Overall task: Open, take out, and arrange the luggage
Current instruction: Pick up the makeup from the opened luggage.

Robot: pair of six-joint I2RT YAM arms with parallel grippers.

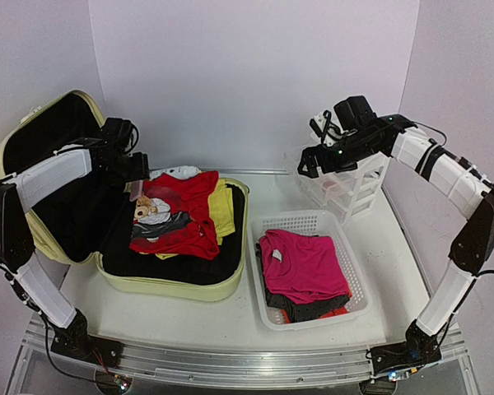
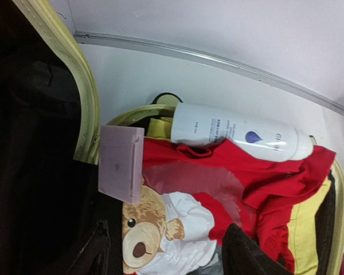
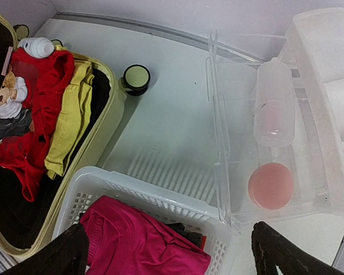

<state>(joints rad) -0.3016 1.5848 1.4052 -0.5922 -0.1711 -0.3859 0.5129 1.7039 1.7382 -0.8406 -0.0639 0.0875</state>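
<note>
The luggage [image 1: 177,286] was laid open on the left side of the counter [image 1: 230,325], with clothes piled inside. The left gripper [image 2: 172,255] was held apart over a bear shirt [image 2: 178,220]. The right gripper [image 3: 172,255] was spread wide, empty, near the back-right corner.

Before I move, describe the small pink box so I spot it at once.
Find the open yellow-green suitcase on the left of the table. At its hinge edge, beside the raised lid, the pink box sits by the teddy-bear print. It is flat, square-cornered and pale pink, unlike the round white bottle nearby.
</note>
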